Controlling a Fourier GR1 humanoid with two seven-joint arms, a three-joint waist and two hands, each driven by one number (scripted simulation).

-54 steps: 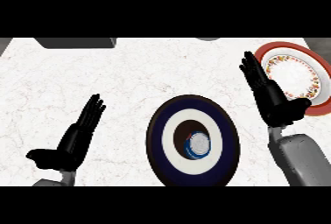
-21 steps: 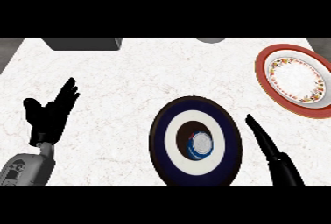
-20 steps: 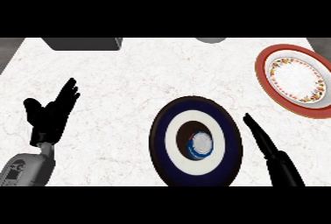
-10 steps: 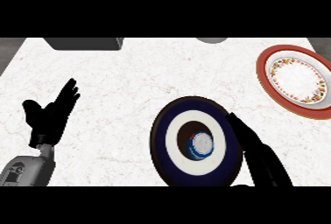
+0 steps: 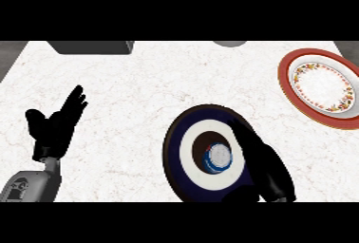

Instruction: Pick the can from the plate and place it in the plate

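A can (image 5: 219,158) with a blue rim and silver top stands upright at the middle of a dark blue and white plate (image 5: 184,152) near the counter's front edge. My right hand (image 5: 263,163) lies over the right side of that plate, right beside the can, fingers straight and pointing away from me. I cannot tell whether it touches the can. A red-rimmed plate (image 5: 294,85) with a flowered band sits at the far right. My left hand (image 5: 56,123) rests open at the left, fingers up.
A grey box (image 5: 95,46) stands at the counter's back edge on the left. A grey rounded object (image 5: 230,43) shows at the back middle. White marble counter (image 5: 140,90) stretches between the plates and my left hand.
My right hand has slid left from beside the blue plate to over its right side, next to the can. The left hand, can and plates have stayed still.
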